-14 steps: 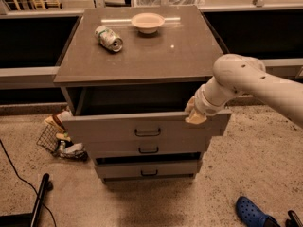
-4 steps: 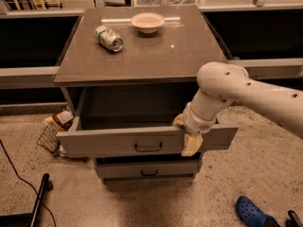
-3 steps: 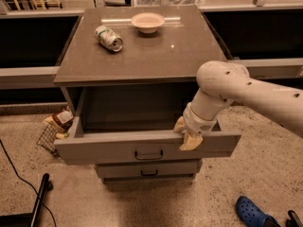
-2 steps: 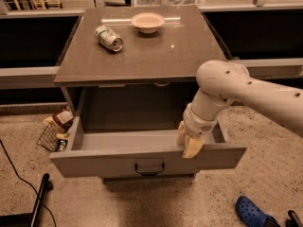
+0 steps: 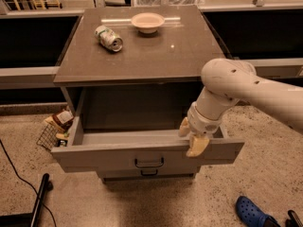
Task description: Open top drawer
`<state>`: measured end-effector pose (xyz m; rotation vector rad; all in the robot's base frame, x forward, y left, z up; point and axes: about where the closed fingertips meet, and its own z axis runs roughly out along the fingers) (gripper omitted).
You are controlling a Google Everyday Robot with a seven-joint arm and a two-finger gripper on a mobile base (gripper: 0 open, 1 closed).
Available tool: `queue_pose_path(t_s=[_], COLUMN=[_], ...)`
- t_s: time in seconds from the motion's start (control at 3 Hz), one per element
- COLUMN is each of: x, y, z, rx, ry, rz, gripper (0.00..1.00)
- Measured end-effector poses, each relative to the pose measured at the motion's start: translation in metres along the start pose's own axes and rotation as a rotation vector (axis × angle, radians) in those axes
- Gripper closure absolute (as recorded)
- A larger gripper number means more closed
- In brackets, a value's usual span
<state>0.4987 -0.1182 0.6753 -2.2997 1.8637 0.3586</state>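
Note:
The top drawer [image 5: 104, 157] of the grey cabinet stands pulled far out, its inside showing and looking empty. Its dark handle [image 5: 149, 162] sits at the centre of the front. My gripper [image 5: 191, 137] is at the right part of the drawer's front rim. One finger [image 5: 184, 126] is inside the drawer and the other finger [image 5: 197, 146] is outside, so they straddle the front panel without clamping it. A lower drawer's handle [image 5: 149, 173] peeks out just below; the rest of the lower drawers is hidden.
On the cabinet top [image 5: 156, 56] lie a tipped can [image 5: 108, 38] and a pale bowl [image 5: 147, 21]. A wire basket with rubbish [image 5: 56, 128] stands left of the cabinet. A black cable and pole [image 5: 35, 200] lie at lower left, a blue shoe [image 5: 253, 213] at lower right.
The top drawer has slid further out toward the camera, from slightly open to far open, now covering the lower drawers. My gripper moved with its front rim.

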Motion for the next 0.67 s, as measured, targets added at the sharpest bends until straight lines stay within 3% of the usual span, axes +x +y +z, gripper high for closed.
queue_pose_path(t_s=[0.33, 0.67], x=[0.0029, 0.0055], y=[0.0037, 0.0057], z=[-0.0081, -0.015], rx=[0.015, 0.03], ry=[0.003, -0.003], rz=[0.009, 0.014], gripper=[0.0, 0.0])
